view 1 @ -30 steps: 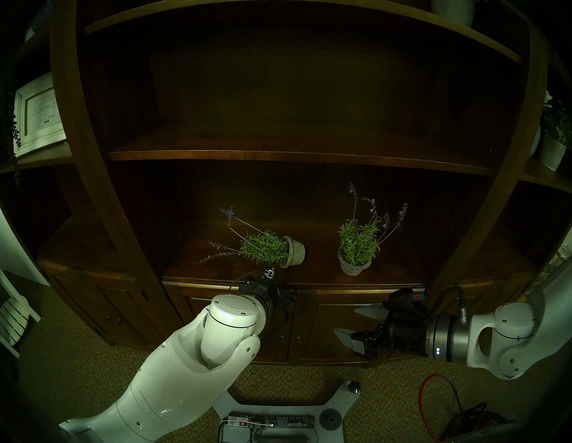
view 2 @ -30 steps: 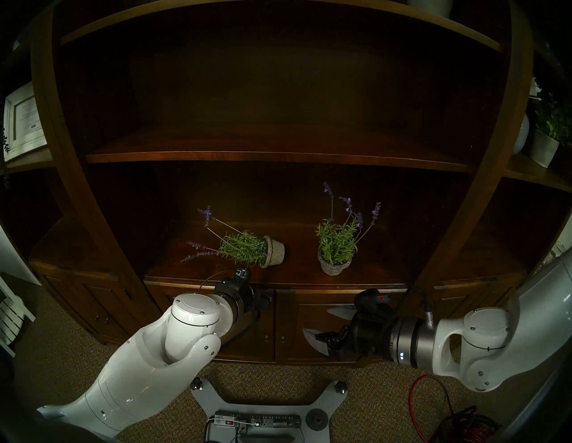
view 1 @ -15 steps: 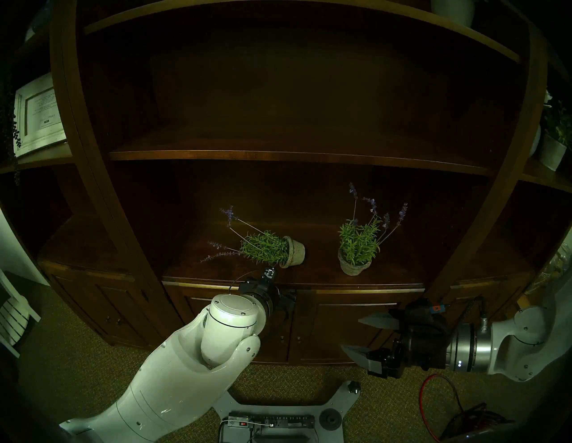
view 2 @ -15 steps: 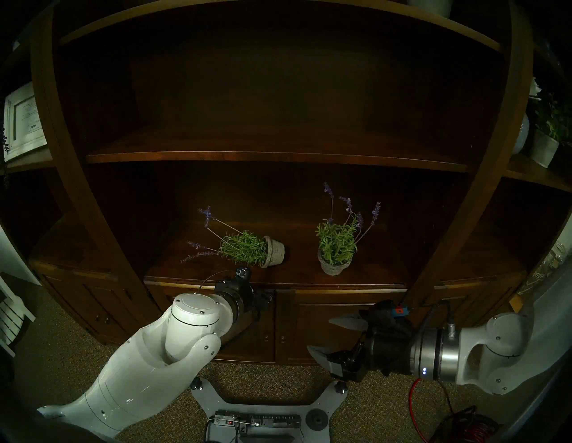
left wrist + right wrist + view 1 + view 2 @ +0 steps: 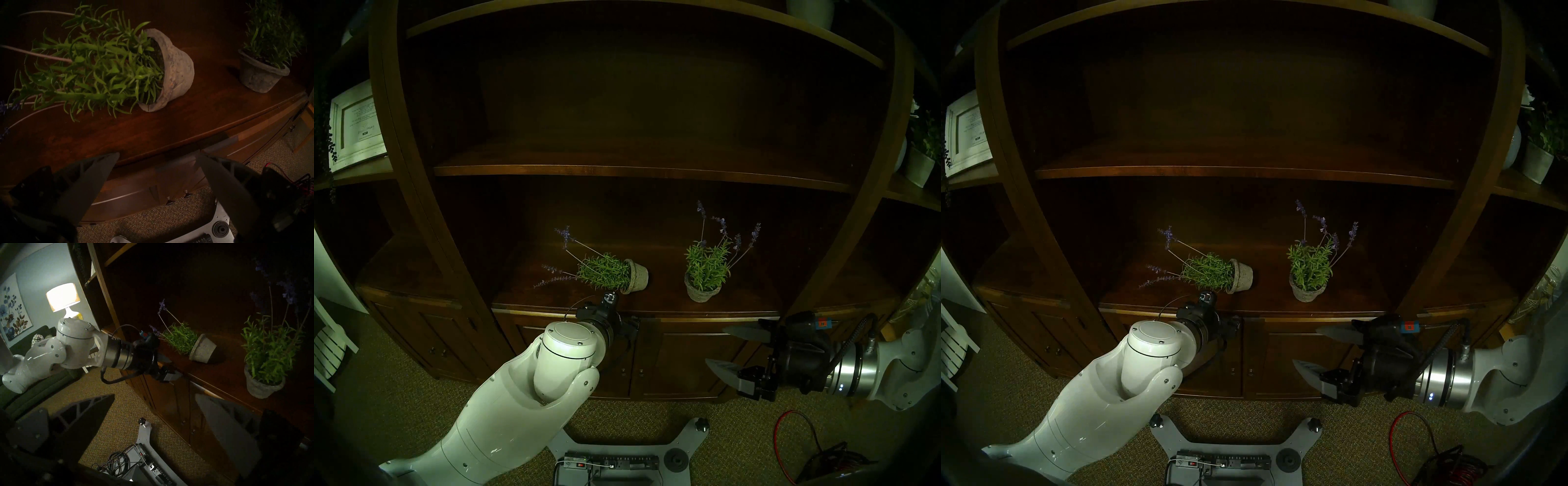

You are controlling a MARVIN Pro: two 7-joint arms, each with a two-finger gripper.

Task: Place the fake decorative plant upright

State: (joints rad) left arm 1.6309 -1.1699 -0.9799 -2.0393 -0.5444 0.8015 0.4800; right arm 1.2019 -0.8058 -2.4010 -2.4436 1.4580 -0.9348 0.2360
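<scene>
- The tipped plant (image 5: pixel 612 276) lay on its side on the shelf (image 5: pixel 653 302), pot toward the right, stems toward the left.
- The left tool (image 5: pixel 157 155), fingers spread and empty, hung at the shelf's near edge, just short of the pot.
- The right tool (image 5: pixel 716 346), also spread and empty, was well to the right, in front of the shelf and higher than its surface.

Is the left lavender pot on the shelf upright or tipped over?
Tipped over. The left lavender pot lies on its side on the shelf, stems pointing left; the right lavender pot stands upright.
</scene>
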